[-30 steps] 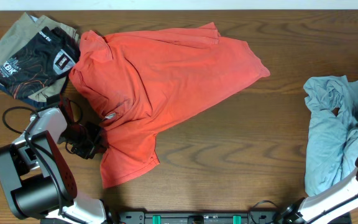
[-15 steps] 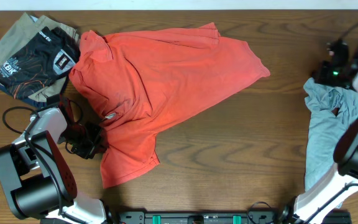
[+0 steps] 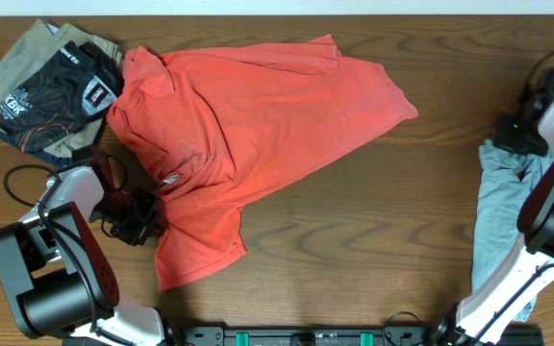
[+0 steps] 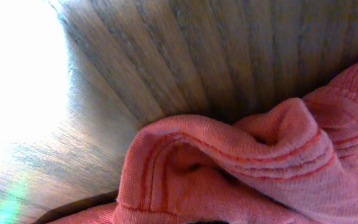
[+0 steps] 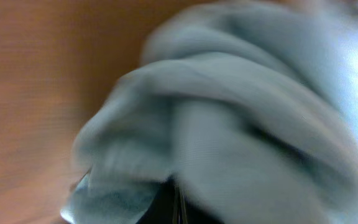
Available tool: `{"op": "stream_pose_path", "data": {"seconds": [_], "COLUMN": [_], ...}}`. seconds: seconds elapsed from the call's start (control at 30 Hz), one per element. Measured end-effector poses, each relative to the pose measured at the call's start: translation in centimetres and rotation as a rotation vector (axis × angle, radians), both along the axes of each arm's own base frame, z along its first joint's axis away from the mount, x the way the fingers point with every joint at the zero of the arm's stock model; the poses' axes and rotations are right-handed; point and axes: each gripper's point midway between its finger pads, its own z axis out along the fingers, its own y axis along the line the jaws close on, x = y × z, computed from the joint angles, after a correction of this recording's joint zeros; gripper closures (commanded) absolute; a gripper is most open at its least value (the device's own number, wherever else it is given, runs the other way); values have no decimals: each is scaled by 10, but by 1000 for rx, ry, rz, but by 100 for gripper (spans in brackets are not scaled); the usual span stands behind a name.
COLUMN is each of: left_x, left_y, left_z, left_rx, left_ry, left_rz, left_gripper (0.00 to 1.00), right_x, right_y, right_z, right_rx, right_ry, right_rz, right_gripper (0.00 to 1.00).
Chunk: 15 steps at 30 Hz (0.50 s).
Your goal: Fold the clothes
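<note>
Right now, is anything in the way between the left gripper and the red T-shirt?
Nothing visible. The left gripper sits at the red T-shirt's edge, and its bunched hem fills the left wrist view, with only bare wood table beyond.

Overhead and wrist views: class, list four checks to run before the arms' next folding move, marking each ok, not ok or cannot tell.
1. Red T-shirt lies flat: not ok, rumpled and askew.
2. Left gripper holds the shirt hem: cannot tell, wrist view shows only cloth.
3. Right gripper holds the blue garment: cannot tell, wrist view blurred.
4. Blue garment spread out: not ok, bunched at the table edge.
</note>
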Motion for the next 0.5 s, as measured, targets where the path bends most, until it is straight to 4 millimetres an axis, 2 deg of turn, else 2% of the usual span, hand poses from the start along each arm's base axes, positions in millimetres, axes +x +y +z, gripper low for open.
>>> {"op": "stream_pose_path", "data": {"seconds": [0.1,0.17,0.2,0.27,0.33,0.4,0.47,0.5], "left_x": [0,0,0,0,0,0,0,0], "left_y": [0,0,0,0,0,0,0,0], "left_z": [0,0,0,0,0,0,0,0], "left_rx": [-1,-1,-1,-1,-1,-1,-1,-1], "left_ry": [0,0,0,-1,-1,-1,-1,-1], "left_rz": [2,2,2,3,3,3,3,3], "left_gripper": [94,94,94,94,94,94,94,94], "right_x": [-31,-51,-59,-62,-44,-13,15,31], "right_y": [-46,-68,-76,-79,-66,-37,-5,18], "right_z": [2,3,4,7,12,23,38,50], "right_rx": [-105,-128,-118,-41,80,230,347,408], "right_ry": [62,92,99,81,2,-123,-237,-299], "right_rz": [-151,-224,-249,-245,-173,-60,50,122], "right_gripper": [92,91,91,79,63,49,43,43]}}
